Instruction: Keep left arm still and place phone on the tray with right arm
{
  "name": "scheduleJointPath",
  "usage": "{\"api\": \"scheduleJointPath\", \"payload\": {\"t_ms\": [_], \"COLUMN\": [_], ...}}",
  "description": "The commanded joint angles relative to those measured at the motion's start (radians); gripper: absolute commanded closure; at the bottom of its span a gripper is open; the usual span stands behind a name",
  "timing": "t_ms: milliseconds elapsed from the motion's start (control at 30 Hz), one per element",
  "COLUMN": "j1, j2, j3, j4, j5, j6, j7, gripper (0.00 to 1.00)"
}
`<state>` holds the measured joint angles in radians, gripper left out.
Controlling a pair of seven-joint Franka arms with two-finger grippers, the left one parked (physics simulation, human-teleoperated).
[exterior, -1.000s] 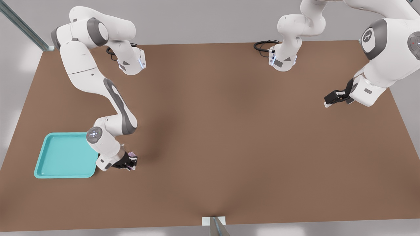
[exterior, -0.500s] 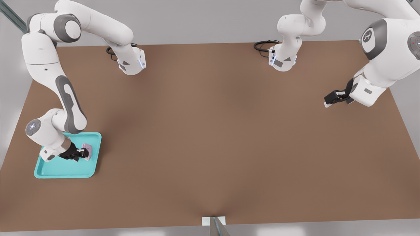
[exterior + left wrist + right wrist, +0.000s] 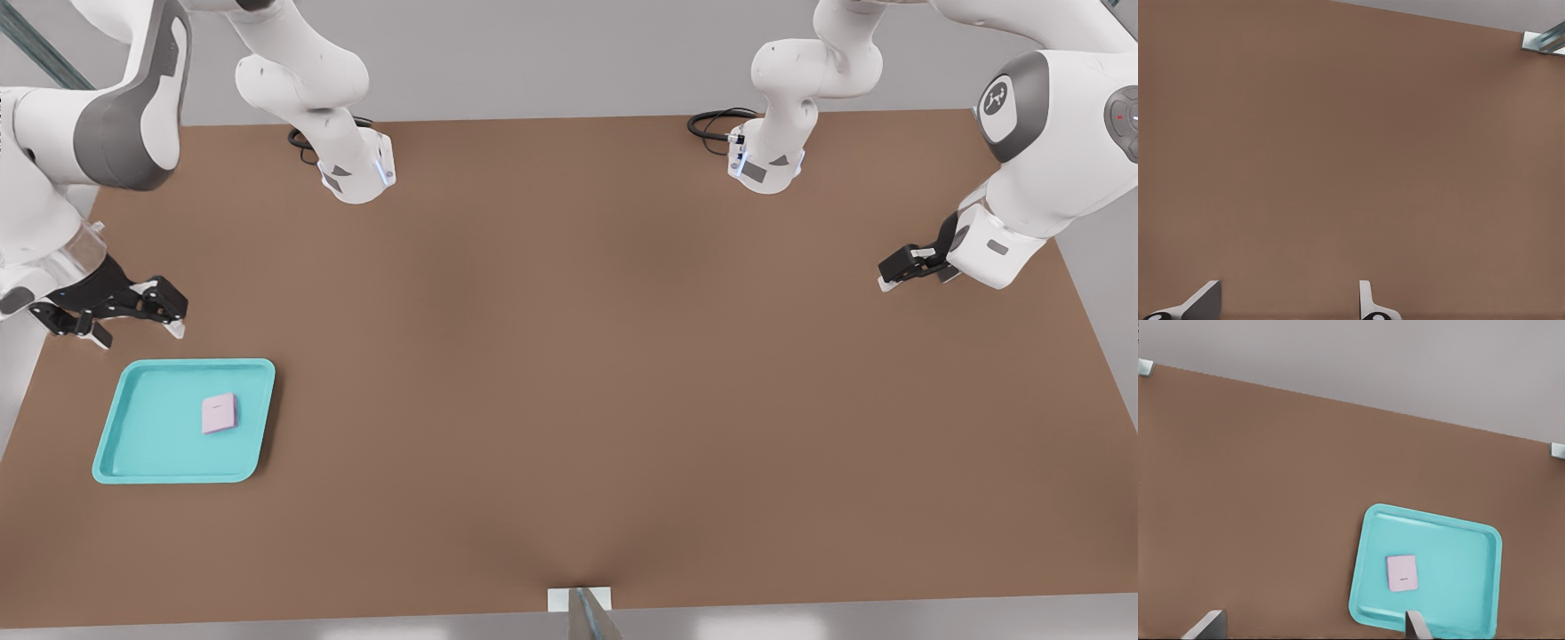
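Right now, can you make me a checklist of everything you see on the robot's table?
Surface: brown table, flat and plain.
Job's things: pink phone lies flat inside the turquoise tray, near the middle, plain face up, nothing holding it.
Clutter: nothing seen.
Grippers: gripper of the right arm is open and empty, raised beyond the tray's far edge, at the front view's left.
Cables: black cable loops by the arm bases at the table's far edge.
Surroundings: pale grey floor or wall around the table; metal brackets at its corners.
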<state>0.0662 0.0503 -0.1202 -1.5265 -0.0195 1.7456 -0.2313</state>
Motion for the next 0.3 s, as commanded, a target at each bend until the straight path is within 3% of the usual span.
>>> {"api": "scheduleJointPath", "payload": {"t_ms": [0,267], "j1": [0.078,0.079], "j2": [-0.033,-0.047], "j3": [-0.016,-0.023], "j4": [-0.061,-0.098], "j5": [0.023,0.021], "j6": [-0.084,-0.067], "j7": [0.145,0.144], "gripper": [0.0,0.0]}}
